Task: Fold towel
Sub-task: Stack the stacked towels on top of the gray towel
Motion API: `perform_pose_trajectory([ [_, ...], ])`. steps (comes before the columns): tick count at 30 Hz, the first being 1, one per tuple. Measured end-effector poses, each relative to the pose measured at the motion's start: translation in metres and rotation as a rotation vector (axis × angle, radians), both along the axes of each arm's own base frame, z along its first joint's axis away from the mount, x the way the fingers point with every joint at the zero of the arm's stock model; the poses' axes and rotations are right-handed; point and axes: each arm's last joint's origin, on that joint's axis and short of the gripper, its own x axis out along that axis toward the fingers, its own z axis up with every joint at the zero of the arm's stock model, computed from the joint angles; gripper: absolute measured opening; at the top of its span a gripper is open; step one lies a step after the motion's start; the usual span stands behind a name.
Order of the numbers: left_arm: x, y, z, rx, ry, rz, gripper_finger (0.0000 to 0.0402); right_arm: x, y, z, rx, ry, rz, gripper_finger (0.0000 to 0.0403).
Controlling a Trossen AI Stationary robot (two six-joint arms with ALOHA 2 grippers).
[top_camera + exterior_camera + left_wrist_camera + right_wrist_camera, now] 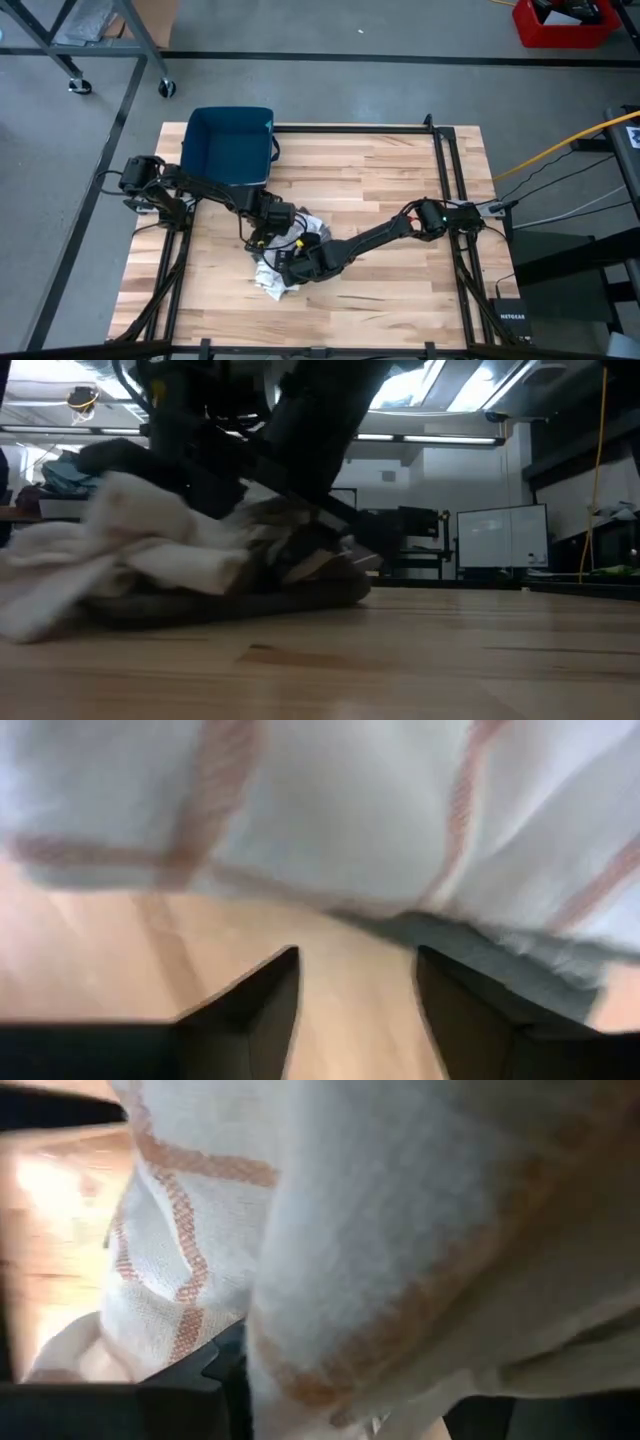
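A white towel with orange stripes [283, 262] lies crumpled in a heap on the wooden table, left of its middle. It also shows in the low view [150, 560]. My left gripper [262, 236] is at the heap's far left side, low over the table. It is open and empty [360, 1010], with the towel's edge [330, 840] just ahead of the fingertips. My right gripper [292, 266] is pushed into the heap from the right. It is open, with a bunched fold of the towel [400, 1250] bulging between its fingers. My right gripper has a bunched fold of the towel [300, 1380] between its open fingers. The cloth lies against the inner side of one finger [222, 1372]. The fingers come in low from the table's right. The towel rests on the table, slack.
A dark blue bin [230, 145] stands at the table's far left, close behind my left arm. Black frame rails [450, 180] run along the table's sides. Bare wood [400, 300] lies to the right of the heap and nearer than it.
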Motion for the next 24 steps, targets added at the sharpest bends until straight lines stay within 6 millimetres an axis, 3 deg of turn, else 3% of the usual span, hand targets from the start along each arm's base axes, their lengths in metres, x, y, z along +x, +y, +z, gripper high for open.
perform_pose_trajectory([
  [8, 0.001, 0.022, 0.0, -0.005, -0.001, 0.107, 0.0186, -0.017, -0.006, -0.004, -0.073, 0.178, 0.006, 0.0202],
  [16, 0.001, 0.03, 0.0, -0.005, -0.003, 0.131, 0.0186, -0.046, -0.022, -0.002, -0.301, 0.46, -0.018, 0.02],
  [21, 0.002, 0.03, 0.001, -0.015, -0.015, 0.132, 0.0186, -0.067, -0.034, 0.019, -0.344, 0.65, -0.016, 0.02],
  [24, 0.003, 0.03, 0.001, -0.021, -0.027, 0.13, 0.0186, -0.074, -0.037, 0.035, -0.344, 0.67, -0.013, 0.02],
])
